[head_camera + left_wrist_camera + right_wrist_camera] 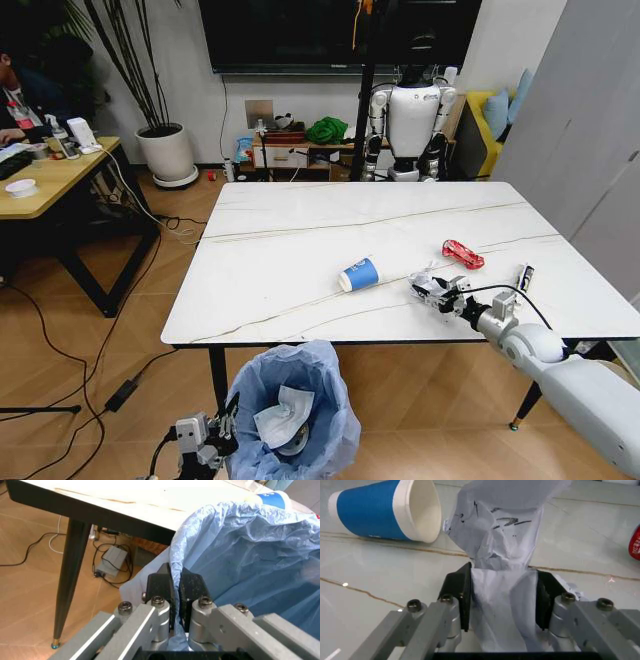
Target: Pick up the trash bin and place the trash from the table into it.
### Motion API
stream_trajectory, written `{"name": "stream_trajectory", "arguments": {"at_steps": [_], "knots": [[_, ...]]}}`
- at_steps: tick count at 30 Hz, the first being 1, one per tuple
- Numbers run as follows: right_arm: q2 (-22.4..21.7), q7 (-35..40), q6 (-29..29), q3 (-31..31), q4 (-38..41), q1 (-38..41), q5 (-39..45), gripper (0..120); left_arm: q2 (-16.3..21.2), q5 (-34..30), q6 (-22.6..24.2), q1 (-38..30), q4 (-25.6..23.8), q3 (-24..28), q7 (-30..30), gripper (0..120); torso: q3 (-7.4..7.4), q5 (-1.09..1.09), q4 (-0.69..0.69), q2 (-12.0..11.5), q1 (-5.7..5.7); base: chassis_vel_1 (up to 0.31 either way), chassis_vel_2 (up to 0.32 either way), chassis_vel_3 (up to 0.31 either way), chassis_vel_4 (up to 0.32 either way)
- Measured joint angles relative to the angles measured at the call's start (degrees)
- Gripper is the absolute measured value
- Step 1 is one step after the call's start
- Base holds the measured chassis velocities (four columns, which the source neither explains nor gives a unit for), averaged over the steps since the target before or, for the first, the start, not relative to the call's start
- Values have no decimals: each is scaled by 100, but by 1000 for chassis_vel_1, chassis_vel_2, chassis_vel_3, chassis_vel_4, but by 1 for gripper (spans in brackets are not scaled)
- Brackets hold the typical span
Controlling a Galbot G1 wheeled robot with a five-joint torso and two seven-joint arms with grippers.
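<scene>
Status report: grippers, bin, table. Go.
Left gripper shut on frilly blue-bagged trash bin rim, below table edge. Right gripper shut on crumpled white wrapper over white marble table. Blue-and-white paper cup, red wrapper remain.

My left claw (175, 588) has black pads and silver-grey links, closed on the light-blue bag of the trash bin (300, 400). Inside the bin lies something white. My right claw (502, 592) is the same black and grey, clamped on a crumpled white wrapper (505, 536) with small black marks. The table (300, 230) is white with thin grey and brownish veins, its legs black. The paper cup (359, 275) is blue with a white rim. The packet (463, 254) is red.
</scene>
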Motion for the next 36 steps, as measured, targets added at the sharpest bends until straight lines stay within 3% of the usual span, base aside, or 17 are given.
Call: {"name": "stream_trajectory", "arguments": {"at_steps": [2, 9, 18, 29, 32, 36], "knots": [[-4, -5, 0, 12, -7, -20, 0, 23, 9, -13, 1, -8, 1, 1, -1, 0, 0, 0, 0, 0, 0, 0, 0, 0, 0], [-46, 0, 2, 83, 59, -166, -6, 0, 56, -42, 11, -25, -7, 28, -9, 0, 0, 0, 0, 0, 0, 0, 0, 0, 0], [-372, 81, 7, 532, 647, -579, 62, 0, 200, -57, 19, -50, -49, 203, -27, 0, 0, 2, 0, 0, 0, 0, 0, 0, 0], [-1626, -86, 246, 1927, 3117, -1834, 511, 0, 398, -93, 43, -280, 131, 581, -57, 0, 0, -1, -1, 0, -2, 0, 0, 0, 0], [-1832, -91, 265, 1912, 3562, -1910, 583, 0, 386, -82, 43, -336, 180, 682, -57, 0, 0, 0, -1, 0, -2, 0, 0, 0, 0], [-2166, -10, 246, 1425, 4414, -1679, 713, 0, 396, -77, 42, -468, 264, 844, -57, 0, 0, 0, 3, 0, -1, 0, 0, 0, 0]]}}
